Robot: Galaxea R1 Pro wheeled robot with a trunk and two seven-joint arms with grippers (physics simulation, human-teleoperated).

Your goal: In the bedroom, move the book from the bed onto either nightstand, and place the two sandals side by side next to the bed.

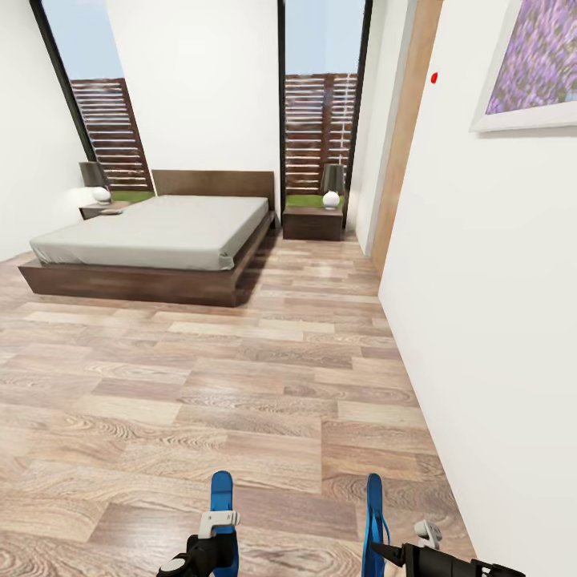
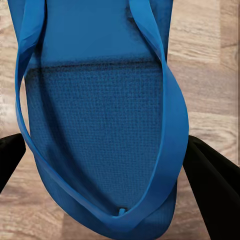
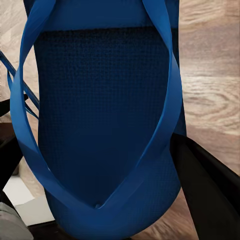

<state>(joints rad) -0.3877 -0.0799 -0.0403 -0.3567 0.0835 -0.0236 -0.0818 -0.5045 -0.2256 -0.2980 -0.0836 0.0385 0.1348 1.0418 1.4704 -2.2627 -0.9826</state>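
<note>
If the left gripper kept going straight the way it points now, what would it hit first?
Probably the wood floor. The left gripper holds a blue sandal that sticks out forward and would lead. The bed lies far ahead and to the left; depth is hard to judge.

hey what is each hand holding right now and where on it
Each hand holds one blue sandal. The left hand grips the left sandal and the right hand the right sandal, each across the sole's sides near the toe post.
</note>
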